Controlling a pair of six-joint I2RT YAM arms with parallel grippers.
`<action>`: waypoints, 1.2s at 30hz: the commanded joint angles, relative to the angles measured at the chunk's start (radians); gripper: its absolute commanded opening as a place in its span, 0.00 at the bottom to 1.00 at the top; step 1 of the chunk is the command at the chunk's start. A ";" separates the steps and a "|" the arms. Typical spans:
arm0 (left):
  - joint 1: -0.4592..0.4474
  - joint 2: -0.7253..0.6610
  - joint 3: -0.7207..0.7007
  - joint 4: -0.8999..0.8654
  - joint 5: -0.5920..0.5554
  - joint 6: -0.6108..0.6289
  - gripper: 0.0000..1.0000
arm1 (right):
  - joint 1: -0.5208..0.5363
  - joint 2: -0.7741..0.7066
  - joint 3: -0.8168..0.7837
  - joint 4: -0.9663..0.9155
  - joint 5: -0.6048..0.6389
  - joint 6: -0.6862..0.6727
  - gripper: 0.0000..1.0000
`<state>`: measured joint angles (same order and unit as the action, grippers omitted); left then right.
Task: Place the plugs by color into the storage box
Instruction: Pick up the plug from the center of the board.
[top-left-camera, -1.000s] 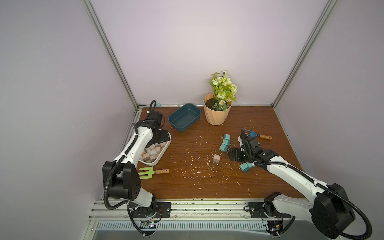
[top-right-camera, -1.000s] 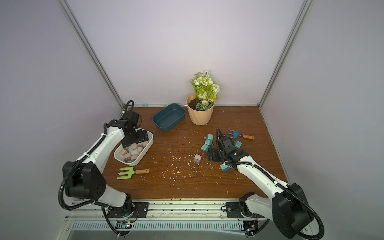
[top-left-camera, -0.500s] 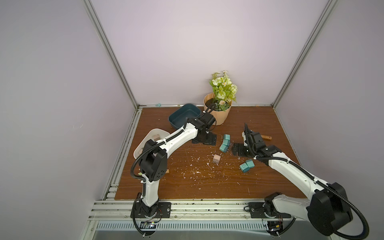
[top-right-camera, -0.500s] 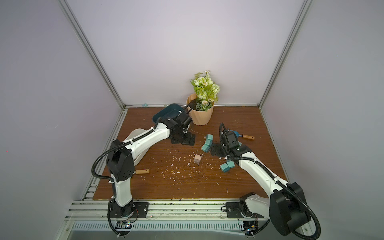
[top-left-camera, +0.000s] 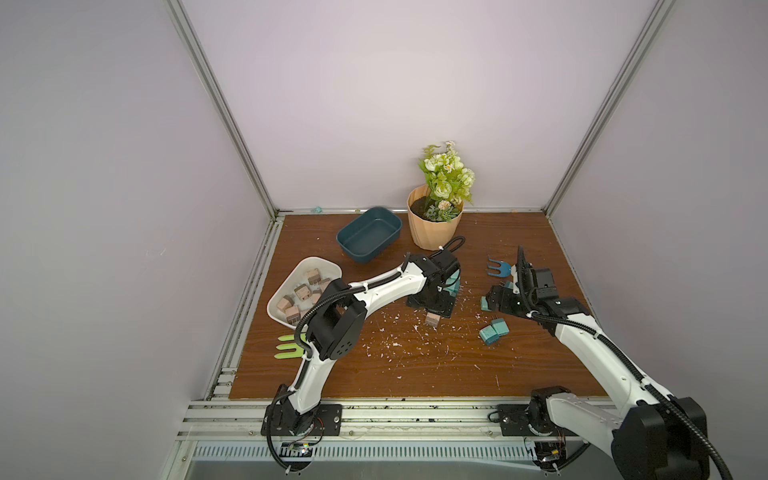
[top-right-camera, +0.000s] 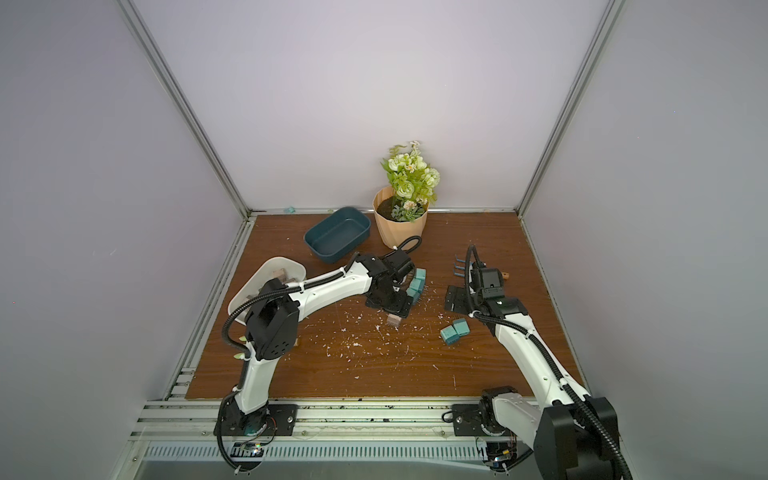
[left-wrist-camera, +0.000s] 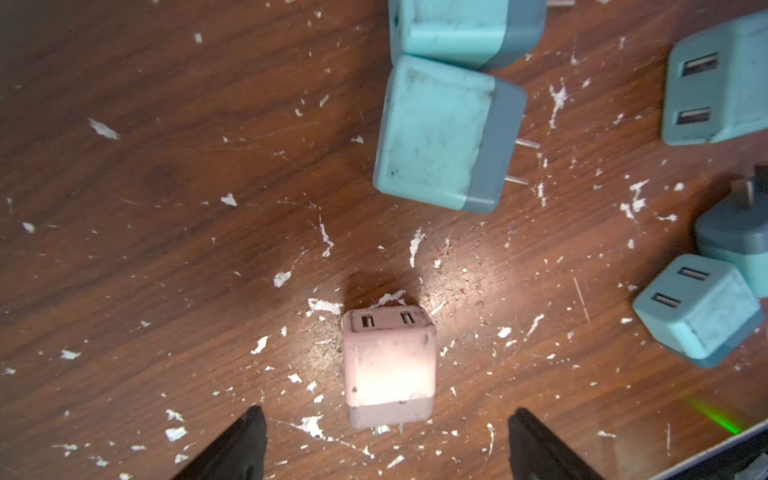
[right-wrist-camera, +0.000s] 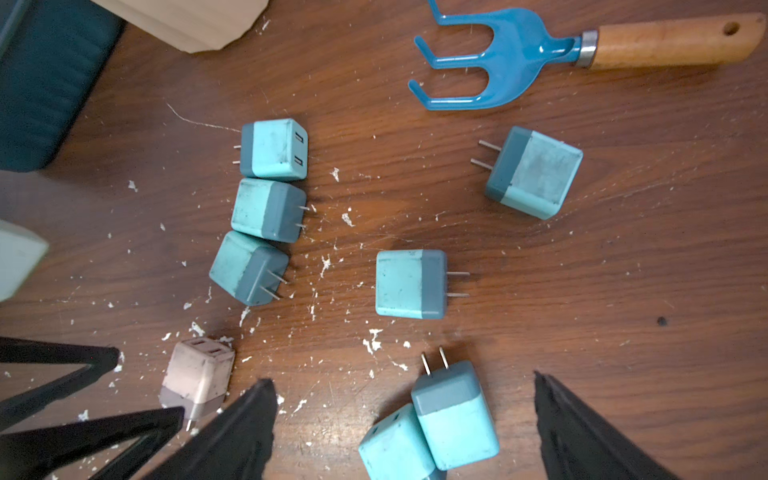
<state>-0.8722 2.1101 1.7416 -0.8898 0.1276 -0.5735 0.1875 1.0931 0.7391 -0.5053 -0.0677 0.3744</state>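
Between the tips of the black left pincer (left-wrist-camera: 385, 411) a beige-pink plug (left-wrist-camera: 388, 370) is sitting, teal plugs (left-wrist-camera: 436, 133) with darker slate bands are lying beyond it, and white flecks are speckling the brown wood-grain bench (left-wrist-camera: 166, 166).

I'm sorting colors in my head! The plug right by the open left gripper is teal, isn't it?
No, only the color is wrong. The plug right by the open left gripper is beige-pink, not teal. The left wrist view shows it lying on the wooden table, with the teal plugs farther off.
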 joint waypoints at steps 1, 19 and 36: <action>-0.013 0.033 0.003 -0.021 -0.009 -0.019 0.90 | -0.003 -0.025 -0.007 -0.004 -0.030 -0.011 0.99; -0.039 0.103 0.005 0.000 -0.032 -0.015 0.53 | -0.004 -0.027 -0.030 -0.001 -0.037 -0.018 0.99; 0.094 -0.069 -0.047 -0.004 -0.057 -0.031 0.36 | -0.003 -0.044 -0.052 0.013 -0.049 -0.014 0.99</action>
<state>-0.8562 2.1456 1.7065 -0.8764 0.1074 -0.5842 0.1875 1.0676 0.6949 -0.5125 -0.0959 0.3702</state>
